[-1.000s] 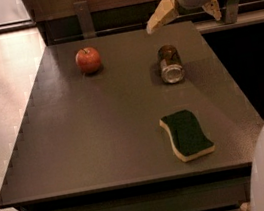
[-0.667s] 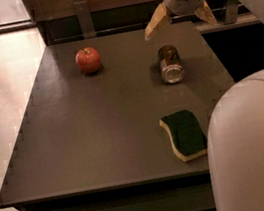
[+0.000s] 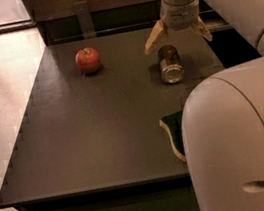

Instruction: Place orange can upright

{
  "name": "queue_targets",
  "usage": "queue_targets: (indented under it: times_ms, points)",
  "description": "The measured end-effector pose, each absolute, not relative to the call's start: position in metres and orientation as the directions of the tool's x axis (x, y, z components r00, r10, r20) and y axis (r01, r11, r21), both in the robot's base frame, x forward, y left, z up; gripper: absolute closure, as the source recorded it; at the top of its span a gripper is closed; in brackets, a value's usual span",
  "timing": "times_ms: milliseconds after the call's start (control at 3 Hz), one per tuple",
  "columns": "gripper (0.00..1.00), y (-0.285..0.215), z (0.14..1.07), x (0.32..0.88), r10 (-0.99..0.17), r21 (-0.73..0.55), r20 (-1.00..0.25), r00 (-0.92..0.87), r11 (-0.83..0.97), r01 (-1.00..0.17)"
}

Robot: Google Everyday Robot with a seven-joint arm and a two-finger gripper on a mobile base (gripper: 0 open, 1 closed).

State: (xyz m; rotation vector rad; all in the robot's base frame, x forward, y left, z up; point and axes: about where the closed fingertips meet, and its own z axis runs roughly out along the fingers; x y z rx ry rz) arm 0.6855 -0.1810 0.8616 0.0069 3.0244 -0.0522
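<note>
gripper: my gripper (image 3: 178, 39) hangs just above the far end of the can, over the back right of the table (image 3: 86, 136); 2 fingers splayed wide, holding nothing
can: orange can (image 3: 170, 64) lies on its side, silver end toward the camera, body pointing away; back right part of the table, well apart from the apple
change: in the last 1 s I brought the gripper in from past the back edge and lower, so it now lines up over the can; can has not moved; my arm now hides most of the sponge
meaning: I judge this the approach to the grasp; no contact yet; can not upright, task barely begun
others: red apple (image 3: 88, 60) back left; green sponge (image 3: 175, 133) front right, partly hidden
writing: none readable; no brand or label that I can make out on the can
</note>
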Motion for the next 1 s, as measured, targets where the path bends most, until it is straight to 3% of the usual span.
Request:
queue_targets:
  times_ms: [1000]
  points:
    - [0.0,-0.153,0.851,0.661,-0.069,0.031,-0.069,-0.995,0.997,-0.071]
